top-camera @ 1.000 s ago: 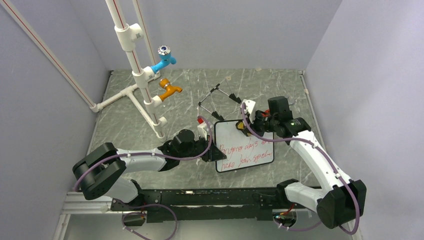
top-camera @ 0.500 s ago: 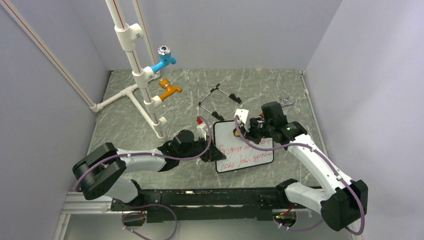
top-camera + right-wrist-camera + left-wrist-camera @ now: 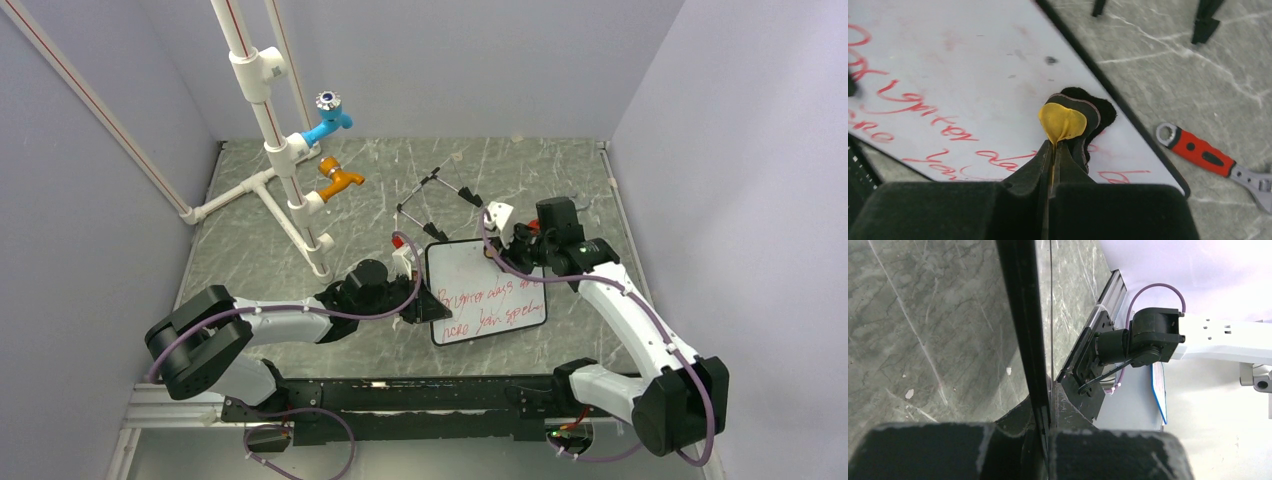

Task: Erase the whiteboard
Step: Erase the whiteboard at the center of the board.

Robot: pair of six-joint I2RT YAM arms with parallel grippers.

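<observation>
The whiteboard (image 3: 462,268) lies on the grey table in the top view, black-framed, with two lines of red writing across its lower half. My left gripper (image 3: 420,305) is shut on its left edge; in the left wrist view the black frame (image 3: 1023,315) runs edge-on between the jaws of the left gripper (image 3: 1045,425). My right gripper (image 3: 515,250) is shut on the yellow-black eraser (image 3: 1064,121), which rests on the board (image 3: 973,60) near the middle of its upper edge, above the red writing. The black wire easel feet (image 3: 435,200) lie behind the board.
A red-handled wrench (image 3: 1200,152) lies on the table just off the board's upper edge, near the right corner. A white pipe stand (image 3: 280,170) with a blue tap (image 3: 328,122) and an orange tap (image 3: 340,182) stands at the back left. Walls enclose the table.
My right gripper swept the eraser left across the board's upper part, then back right to the middle of the upper edge. The left gripper and the board stayed put.
</observation>
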